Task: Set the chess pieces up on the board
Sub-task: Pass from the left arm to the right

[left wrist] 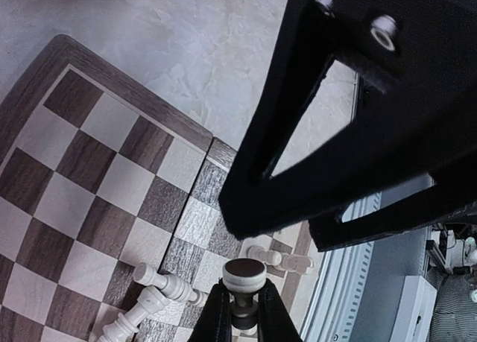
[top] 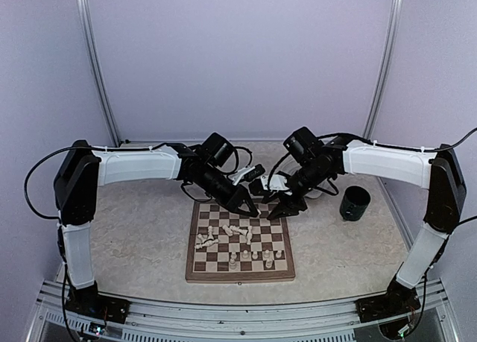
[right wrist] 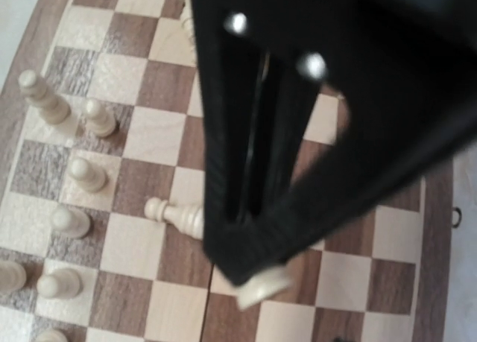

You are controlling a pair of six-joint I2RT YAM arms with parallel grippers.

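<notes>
**Both arms met over the far edge of the board**

A marbled beige table (top: 141,230) stood inside pale lilac walls (top: 238,59) framed by two metal posts (top: 97,74). A grooved rail (top: 238,312) ran along its near edge, and a dark cup (top: 355,203) stood off to the right. The board (top: 238,277) lay at the table's middle. The chess pieces (top: 227,230) sat on its central and near squares, several toppled in a loose cluster, others upright in ragged rows nearer the bases. Both arms reached forward and bent inward, wrists angled down so that their fingers nearly met above the board's far edge. The left gripper was clenched on one cream piece (left wrist: 244,273), whose round base jutted past the fingertips. The right gripper was partly open.
</notes>
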